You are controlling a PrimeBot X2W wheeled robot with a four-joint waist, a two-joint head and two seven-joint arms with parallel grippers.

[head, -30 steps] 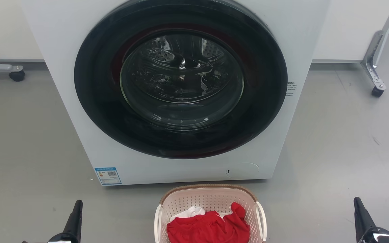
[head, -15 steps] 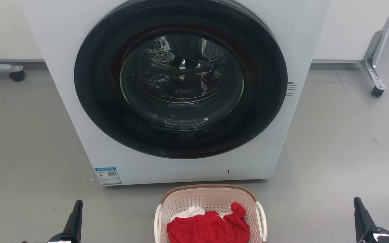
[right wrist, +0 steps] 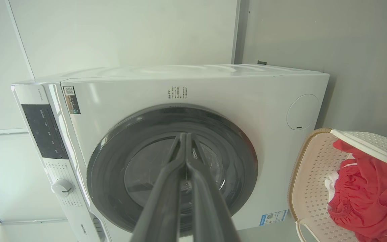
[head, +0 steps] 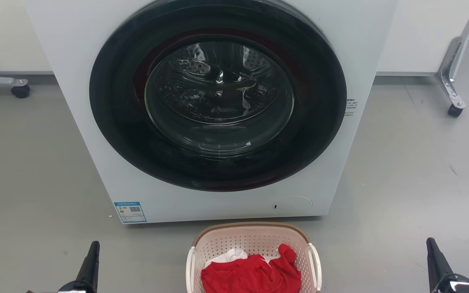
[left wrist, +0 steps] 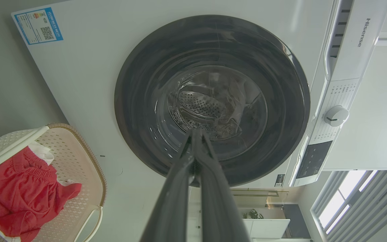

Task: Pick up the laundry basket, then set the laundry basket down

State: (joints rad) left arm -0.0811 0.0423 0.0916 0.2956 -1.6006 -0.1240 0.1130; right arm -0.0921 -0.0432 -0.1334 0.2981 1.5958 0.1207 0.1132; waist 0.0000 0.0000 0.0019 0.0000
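- Head view: laundry basket [head: 255,241] sits on the grey floor [head: 27,162], near centre, just in front of the white washing machine [head: 75,61]. Its near part is cut by the frame edge. Brown rim up, white side handles [head: 315,260] left and right.
- Inside it: red garment [head: 250,274] heaped across the near part, white cloth [head: 228,256] poking out at its far left.
- Washer's round dark door [head: 218,97] is closed, drum visible through the glass. Blue label [head: 130,212] at the lower left corner of the front panel.
- Left end effector [head: 93,246] at near left, right end effector [head: 430,243] at near right, both pointing far. Basket is between them, well apart from each. Each reads as one dark tapered tip.
- Left wrist view: left end effector's fingers are pressed together at the tips, nothing gripped, pointing at the washer door. Basket lies to its right, clear of the fingers, with the red garment in sight.
- Right wrist view: right end effector likewise closed tip to tip and empty, aimed at the door. Basket lies to its left, untouched. Control dial [right wrist: 61,187] and dark display panel [right wrist: 44,131] show on the washer's top strip.
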